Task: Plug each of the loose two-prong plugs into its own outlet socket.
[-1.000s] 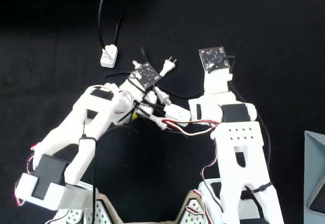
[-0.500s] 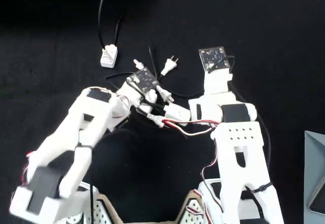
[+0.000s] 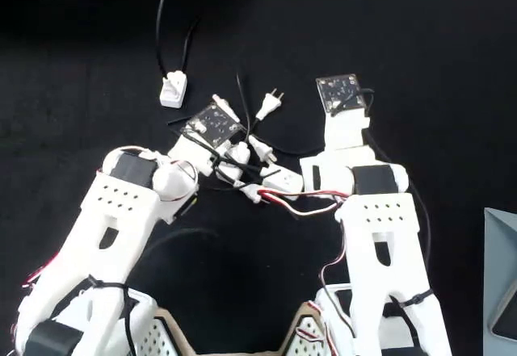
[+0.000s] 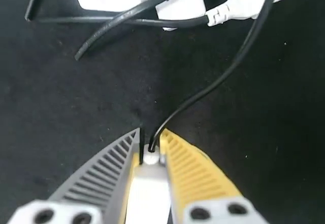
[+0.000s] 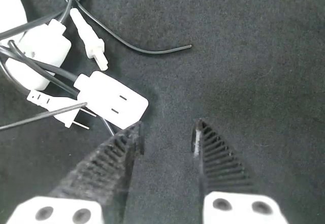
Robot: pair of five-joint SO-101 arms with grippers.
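**Left gripper (image 4: 151, 138) clamping a white outlet socket; right gripper (image 5: 167, 131) hanging spread, empty.**
The outlet socket, probably light and rigid, is sitting between clenched fingers (image 4: 189, 169); its springy black cord (image 4: 203, 94) is likely pulling sideways, so the moulded body is the best hold. Beyond the right gripper, an outlet socket (image 5: 112, 100) is lying on black cloth (image 5: 244, 56), a loose two-prong plug (image 5: 55, 108) just beside it.

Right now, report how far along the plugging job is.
Done: one plug is seated in an outlet socket at the back left; the outlet socket beside the right gripper shows two empty slots. In hand: the left gripper is shut on a white connector with a black cord. Remaining: a two-prong plug lies loose, and the right gripper is open, holding nothing.
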